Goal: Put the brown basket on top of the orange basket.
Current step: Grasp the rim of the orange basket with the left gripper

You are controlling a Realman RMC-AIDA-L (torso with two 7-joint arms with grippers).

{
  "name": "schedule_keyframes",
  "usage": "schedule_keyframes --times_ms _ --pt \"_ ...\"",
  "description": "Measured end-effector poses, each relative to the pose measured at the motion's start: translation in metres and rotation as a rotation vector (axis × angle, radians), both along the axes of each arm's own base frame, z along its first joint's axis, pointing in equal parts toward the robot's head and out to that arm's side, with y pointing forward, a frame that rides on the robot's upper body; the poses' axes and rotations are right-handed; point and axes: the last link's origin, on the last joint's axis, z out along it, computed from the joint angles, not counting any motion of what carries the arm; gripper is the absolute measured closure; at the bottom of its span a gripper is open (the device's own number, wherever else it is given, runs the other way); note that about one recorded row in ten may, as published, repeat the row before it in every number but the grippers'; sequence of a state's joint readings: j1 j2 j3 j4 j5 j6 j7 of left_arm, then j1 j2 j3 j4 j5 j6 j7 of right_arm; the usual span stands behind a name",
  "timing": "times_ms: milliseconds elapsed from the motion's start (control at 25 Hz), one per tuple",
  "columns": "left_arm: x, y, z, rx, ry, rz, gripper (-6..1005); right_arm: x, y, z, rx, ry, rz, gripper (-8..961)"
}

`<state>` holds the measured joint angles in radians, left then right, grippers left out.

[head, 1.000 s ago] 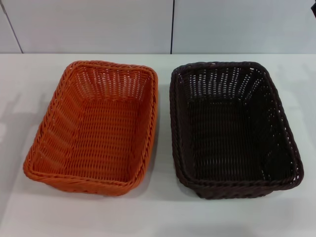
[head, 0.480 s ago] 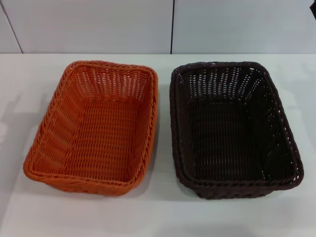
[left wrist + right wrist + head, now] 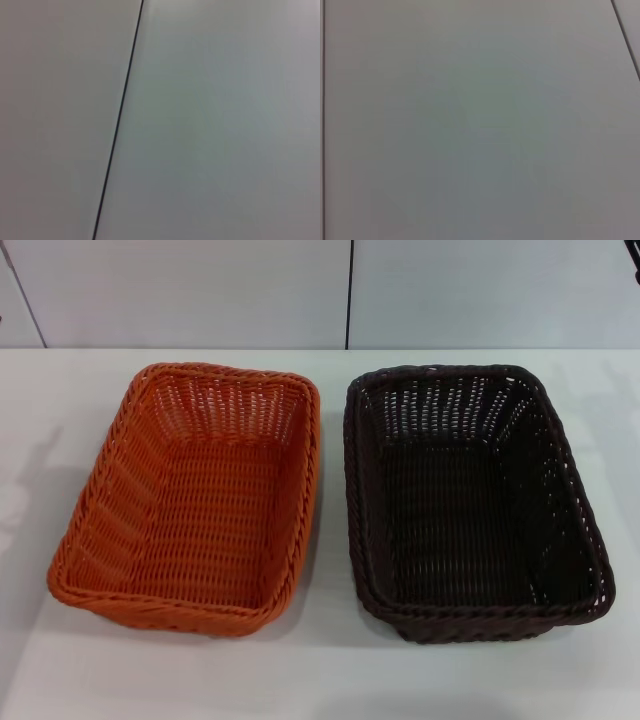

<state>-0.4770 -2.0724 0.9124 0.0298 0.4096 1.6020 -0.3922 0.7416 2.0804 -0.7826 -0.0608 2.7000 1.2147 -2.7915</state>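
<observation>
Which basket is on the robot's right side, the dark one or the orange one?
The brown basket. It sits to the right of the orange basket, side by side on the white table.

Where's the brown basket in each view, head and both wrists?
Head view: the brown basket sits on the robot's right of the white table, beside the orange basket and apart from it by a narrow gap.
Left wrist view: not in it; only a pale panel with a dark seam.
Right wrist view: not in it; only a pale panel.
Shared landmark: a dark seam of this kind between pale wall panels also shows in the head view.
</observation>
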Motion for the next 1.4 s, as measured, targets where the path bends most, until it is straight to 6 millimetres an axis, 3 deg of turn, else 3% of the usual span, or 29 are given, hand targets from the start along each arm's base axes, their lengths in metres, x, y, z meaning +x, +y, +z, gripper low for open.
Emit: schedule_keyframes --times_ms 520,1200,1240,1400 --pt "-0.002 -0.002 0.0 -0.016 -0.016 -0.002 371 -0.005 0.001 -0.007 -0.026 0.001 0.008 207" --pt "-0.017 -0.023 0.02 -0.068 -0.032 -0.056 384 0.032 -0.022 -0.004 -0.011 0.012 -0.08 207" --pt "-0.019 -0.032 0.031 -0.101 -0.04 -0.099 385 0.034 -0.024 -0.002 -0.007 0.01 -0.085 207" --pt "-0.02 -0.031 0.037 -0.127 -0.05 -0.114 388 0.036 -0.024 0.0 -0.002 0.007 -0.087 207"
